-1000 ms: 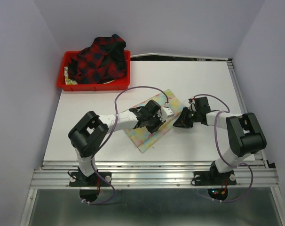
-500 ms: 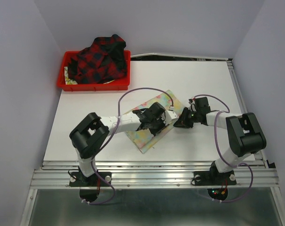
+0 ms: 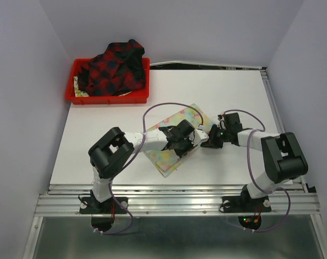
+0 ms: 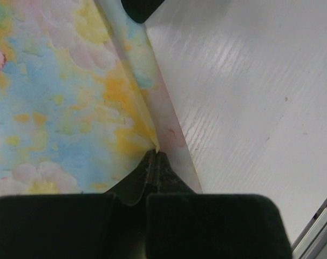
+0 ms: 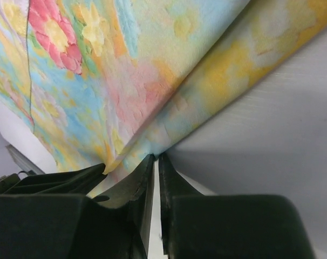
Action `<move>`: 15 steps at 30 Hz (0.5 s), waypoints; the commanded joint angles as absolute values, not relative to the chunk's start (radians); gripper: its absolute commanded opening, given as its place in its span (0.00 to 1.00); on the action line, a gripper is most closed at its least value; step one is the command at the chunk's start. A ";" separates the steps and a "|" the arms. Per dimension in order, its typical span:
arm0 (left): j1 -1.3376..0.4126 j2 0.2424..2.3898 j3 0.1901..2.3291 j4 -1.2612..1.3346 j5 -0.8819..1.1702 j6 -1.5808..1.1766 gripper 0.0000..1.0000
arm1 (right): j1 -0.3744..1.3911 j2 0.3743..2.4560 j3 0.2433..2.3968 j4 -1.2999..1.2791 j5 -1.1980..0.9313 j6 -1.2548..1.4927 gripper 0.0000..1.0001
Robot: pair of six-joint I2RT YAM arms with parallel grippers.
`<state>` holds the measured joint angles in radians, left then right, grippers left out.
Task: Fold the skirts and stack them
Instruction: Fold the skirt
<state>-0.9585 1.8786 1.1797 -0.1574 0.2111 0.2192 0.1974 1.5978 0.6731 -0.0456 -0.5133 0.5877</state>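
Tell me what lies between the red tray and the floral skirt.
Only bare white table, in the top view; the left arm's purple cable arcs above it beside the floral skirt.

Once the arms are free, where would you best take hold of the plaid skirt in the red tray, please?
Pinch the plaid skirt at the bunched fold humped over the far right corner of the tray, coming straight down from above. The cloth is heaped above the rim there, so fingers should close on it without meeting the walls.
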 commanded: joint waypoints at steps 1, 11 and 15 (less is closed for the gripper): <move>-0.979 1.887 1.190 -0.170 0.232 0.221 0.00 | 0.186 1.540 0.689 -0.136 -0.427 0.528 0.12; -0.988 1.890 1.144 -0.163 0.204 0.233 0.00 | 0.087 1.384 0.926 -0.308 -0.528 0.399 0.22; -0.991 1.885 1.141 -0.149 0.204 0.225 0.00 | 0.087 1.440 0.988 -0.281 -0.589 0.452 0.30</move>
